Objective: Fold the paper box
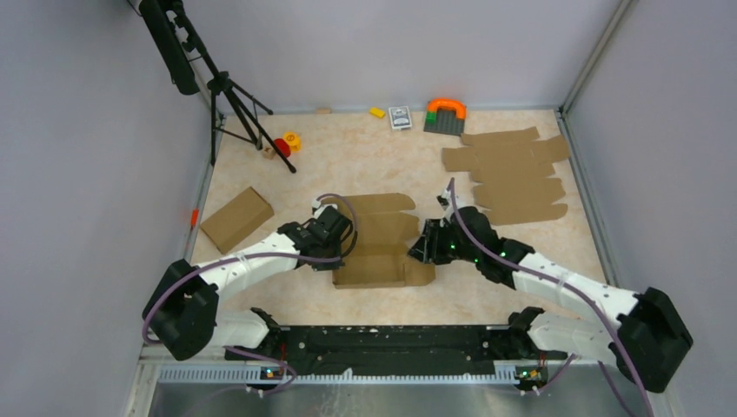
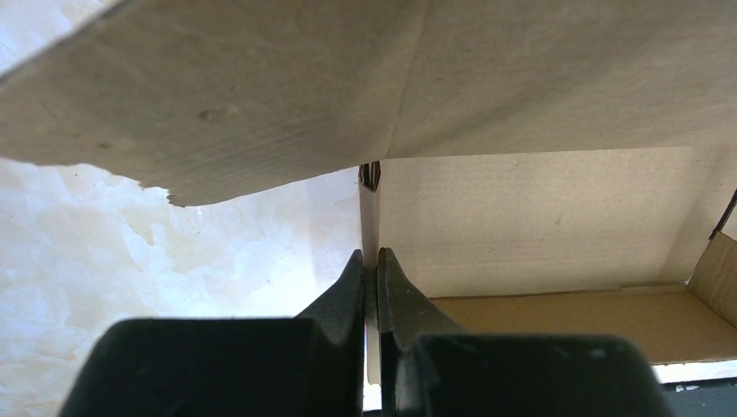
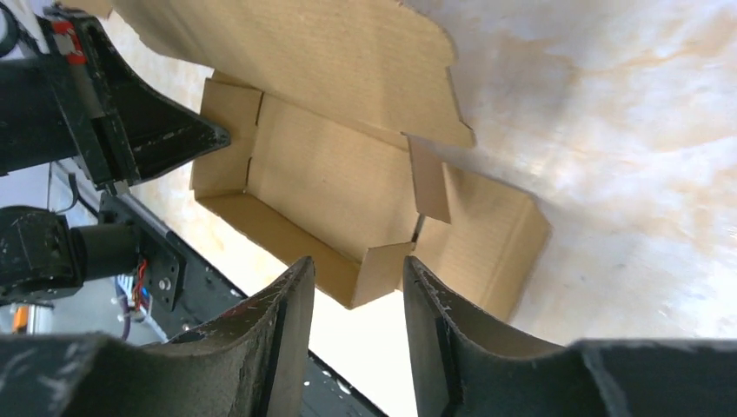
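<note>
The paper box [image 1: 382,248] is a brown cardboard sheet, partly folded, lying mid-table with its front wall raised and its lid panel raised up behind. My left gripper [image 1: 335,233] is shut on the box's left side wall [image 2: 370,234], which stands upright between the fingers [image 2: 348,287]. The box's inside [image 2: 539,217] shows to the right of that wall. My right gripper [image 1: 423,248] is open and empty, just off the box's right end. In the right wrist view the box [image 3: 330,182] lies ahead, its right side flap [image 3: 478,234] lying out flat and a corner tab [image 3: 382,269] between the open fingertips [image 3: 352,265].
A pile of flat brown cardboard sheets [image 1: 508,169] lies at the back right. A folded brown box [image 1: 236,219] sits at the left. A tripod [image 1: 239,113], small toys [image 1: 287,143], a card deck [image 1: 400,117] and an orange-and-green block [image 1: 445,115] stand along the back.
</note>
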